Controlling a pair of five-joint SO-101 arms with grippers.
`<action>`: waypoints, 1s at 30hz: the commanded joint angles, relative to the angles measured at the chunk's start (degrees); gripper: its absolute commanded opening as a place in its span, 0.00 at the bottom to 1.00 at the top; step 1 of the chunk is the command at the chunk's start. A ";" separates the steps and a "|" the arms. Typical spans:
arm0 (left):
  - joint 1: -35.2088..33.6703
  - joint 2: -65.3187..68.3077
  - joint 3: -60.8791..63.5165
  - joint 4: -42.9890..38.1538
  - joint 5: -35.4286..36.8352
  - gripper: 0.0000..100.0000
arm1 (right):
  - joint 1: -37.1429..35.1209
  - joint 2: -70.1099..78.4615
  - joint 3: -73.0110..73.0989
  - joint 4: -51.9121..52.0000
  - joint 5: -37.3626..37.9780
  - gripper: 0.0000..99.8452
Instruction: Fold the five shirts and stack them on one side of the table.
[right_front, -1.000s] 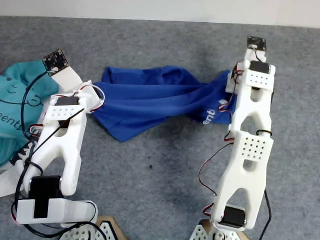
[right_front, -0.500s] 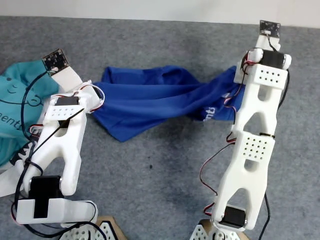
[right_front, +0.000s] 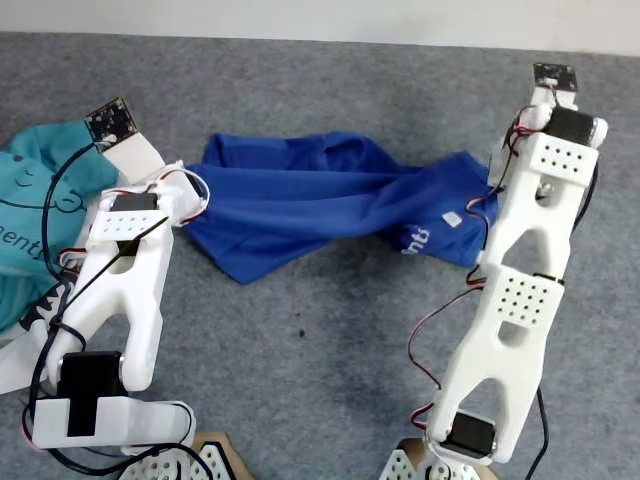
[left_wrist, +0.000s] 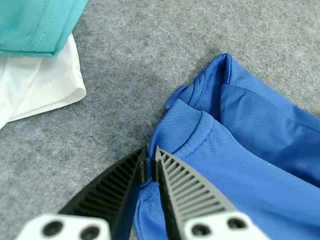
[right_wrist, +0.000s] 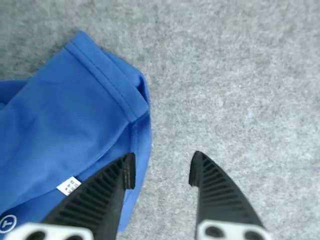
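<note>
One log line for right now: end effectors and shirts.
left end effector: shut on blue shirt | right end effector: open at shirt's other end | teal shirt, white shirt: beside left arm

We're counting three shirts lying on one counter (right_front: 330, 340) right now: one blue shirt (right_front: 300, 205), one teal shirt (right_front: 30, 200), one white shirt (left_wrist: 35, 90). Two arms are showing, with two hands: left hand (left_wrist: 151, 152), right hand (right_wrist: 163, 157).
</note>
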 joint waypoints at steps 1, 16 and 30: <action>0.48 -0.22 -0.48 -0.88 0.09 0.01 | 0.75 -9.63 3.74 0.84 -1.67 0.19; 0.48 -0.22 -0.40 -0.88 0.09 0.01 | -0.13 -28.35 44.62 -19.21 -2.02 0.19; 0.40 -0.22 -0.40 -0.88 0.09 0.01 | -1.63 -18.51 41.36 -28.18 -4.84 0.19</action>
